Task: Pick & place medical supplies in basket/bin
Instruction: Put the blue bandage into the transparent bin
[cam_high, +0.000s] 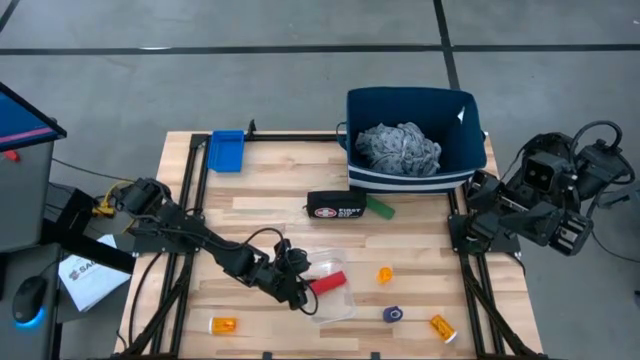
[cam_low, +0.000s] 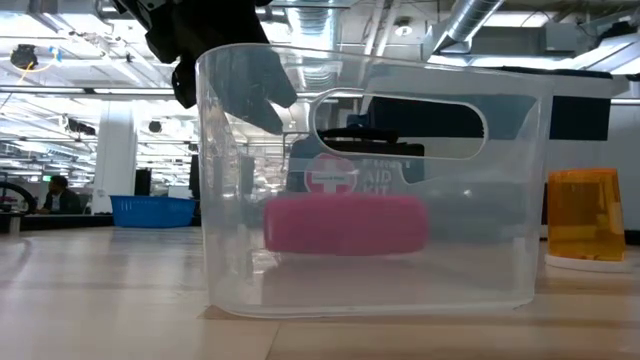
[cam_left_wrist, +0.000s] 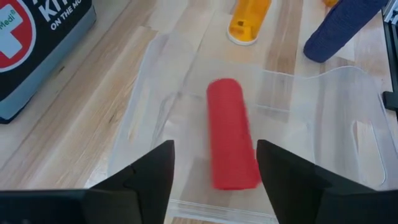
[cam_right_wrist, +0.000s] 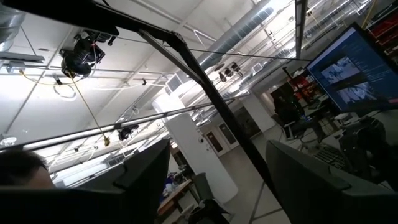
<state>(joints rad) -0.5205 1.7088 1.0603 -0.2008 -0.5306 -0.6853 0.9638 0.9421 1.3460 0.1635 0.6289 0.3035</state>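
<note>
A red roll (cam_high: 328, 284) (cam_left_wrist: 231, 134) is on its side inside a clear plastic container (cam_high: 338, 298) (cam_low: 370, 180). My left gripper (cam_left_wrist: 214, 180) (cam_high: 297, 277) is open and held over that container, with both fingers above the roll. The navy-blue bin (cam_high: 470, 150) stands at the table's far right with the grey mottled cloth (cam_high: 400, 148) inside. Also on the table are a green roll (cam_high: 380, 207), a blue roll (cam_high: 392, 314) and orange pill bottles (cam_high: 385, 274) (cam_high: 223, 325) (cam_high: 443, 328). My right gripper (cam_right_wrist: 217, 180) is open, off the table's right edge, pointing up at the ceiling. My left gripper's fingers are above the red roll, slanting down from the table's left. Both fingers are clear of the roll. The roll is dropping, just above the container's floor.
A black first-aid pouch (cam_high: 335, 205) lies in the middle of the table beside the green roll. A small blue tray (cam_high: 227, 150) sits at the far left corner. The clear container's walls (cam_left_wrist: 348, 124) surround the roll. In the low view an orange bottle (cam_low: 585, 220) stands right of the container.
</note>
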